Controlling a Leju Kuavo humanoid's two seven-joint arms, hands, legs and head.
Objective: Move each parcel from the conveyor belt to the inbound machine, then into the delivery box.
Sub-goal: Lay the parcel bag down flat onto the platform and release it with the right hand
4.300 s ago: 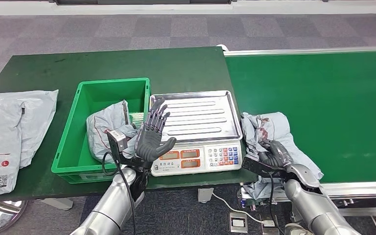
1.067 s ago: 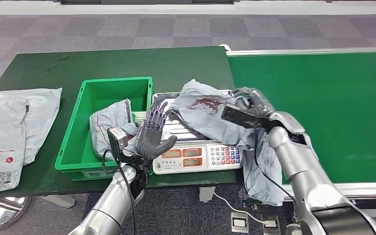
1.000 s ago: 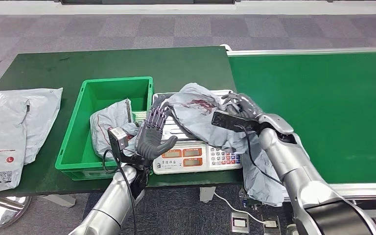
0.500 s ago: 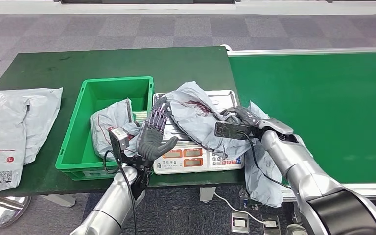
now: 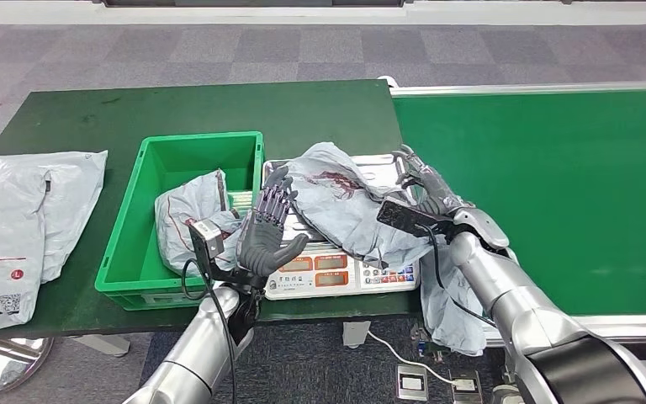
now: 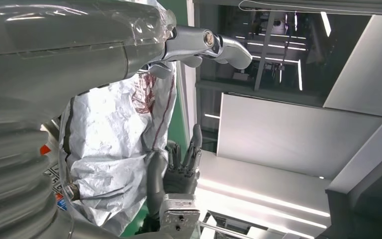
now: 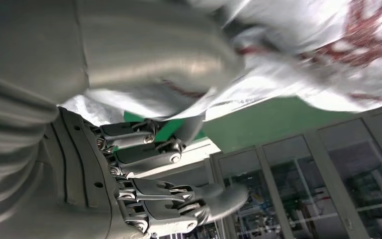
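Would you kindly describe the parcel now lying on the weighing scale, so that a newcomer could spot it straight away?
Find the scale with its steel tray, between the green crate and the conveyor belt. Draped over that tray is a crumpled grey parcel, one end partly covering the scale's keypad. Unlike the other grey bags, it bears dark red print and lies beside the right hand.

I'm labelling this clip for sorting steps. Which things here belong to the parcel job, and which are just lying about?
Part of the job:
- grey parcel draped over the scale
- scale, the inbound machine
- green crate, with a bagged parcel inside
- conveyor belt
- right robot hand, open beside the parcel
- left robot hand, open

Lying about:
- grey mailer bags on the table's far left
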